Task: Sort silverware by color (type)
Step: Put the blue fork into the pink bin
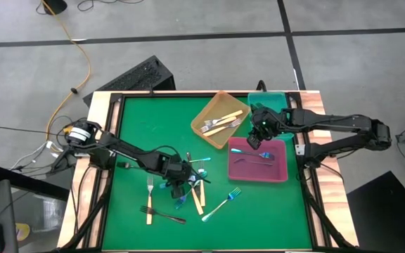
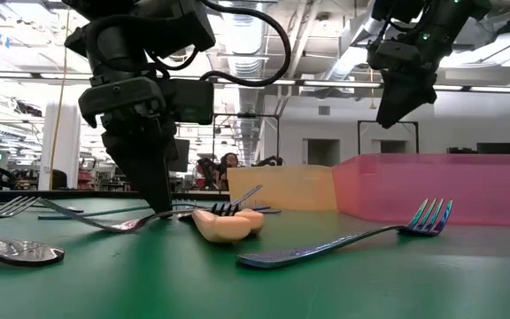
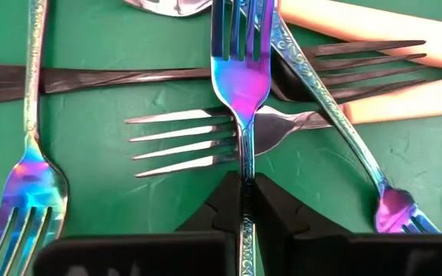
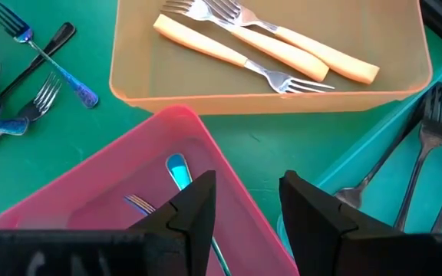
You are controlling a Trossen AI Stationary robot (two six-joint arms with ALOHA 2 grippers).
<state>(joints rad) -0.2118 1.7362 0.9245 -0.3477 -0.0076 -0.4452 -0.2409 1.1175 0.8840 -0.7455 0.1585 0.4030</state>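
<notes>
Iridescent blue-teal metal fork [image 3: 241,84]: lying in fork pile on green table mat [image 1: 136,126], high view. Left wrist view: left gripper [image 3: 244,201] clamping its handle, fingers together. Right wrist view: right gripper [image 4: 245,201] hovering w/ fingers apart, empty, over pink rectangular tray [image 4: 90,195].

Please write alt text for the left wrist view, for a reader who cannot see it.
The left gripper is shut on the handle of an iridescent blue fork, which lies across a silver-tined fork and a black fork on the green table.
</notes>
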